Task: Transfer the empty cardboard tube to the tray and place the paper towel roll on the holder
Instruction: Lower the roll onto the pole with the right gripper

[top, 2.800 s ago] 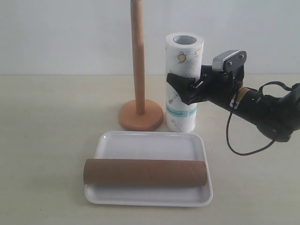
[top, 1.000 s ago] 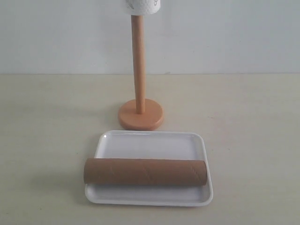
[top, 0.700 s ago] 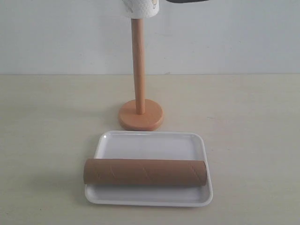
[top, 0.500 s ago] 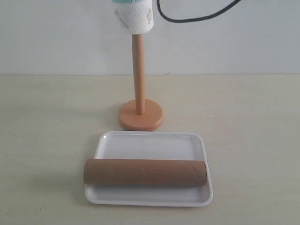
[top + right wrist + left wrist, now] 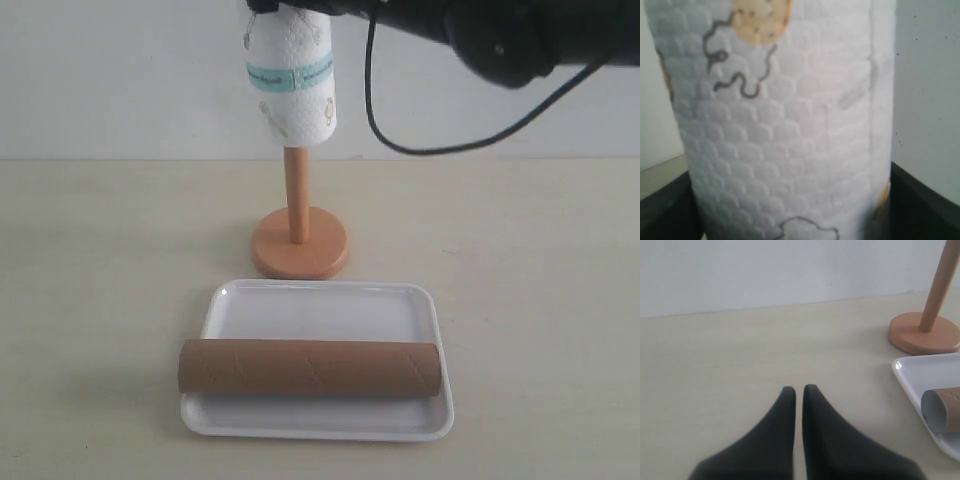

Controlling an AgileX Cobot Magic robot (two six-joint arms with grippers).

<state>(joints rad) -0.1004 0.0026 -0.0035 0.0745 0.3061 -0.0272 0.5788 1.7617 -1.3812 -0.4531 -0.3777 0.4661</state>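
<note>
Right arm lowering the paper towel roll onto the holder. The right gripper clasps the roll, a dark jaw on each side of the paper. The left gripper rests low over the table on the left, jaws pressed together and holding nothing.

The roll hangs above the far middle of the table. Its lower end is threaded over the holder's rod, which emerges beneath it; the rod's tip is hidden inside. The roll's long axis is near vertical but leans slightly, upper end to the left, with the teal band toward the lower end.

To do this step well, bring that axis upright so the bore lines up with the rod. Then descend straight, since a tilted roll may bind or tip the stand. Release only once the roll seats on the disc base.

The empty cardboard tube already lies on the tray, its long axis running left to right across the near half.
</note>
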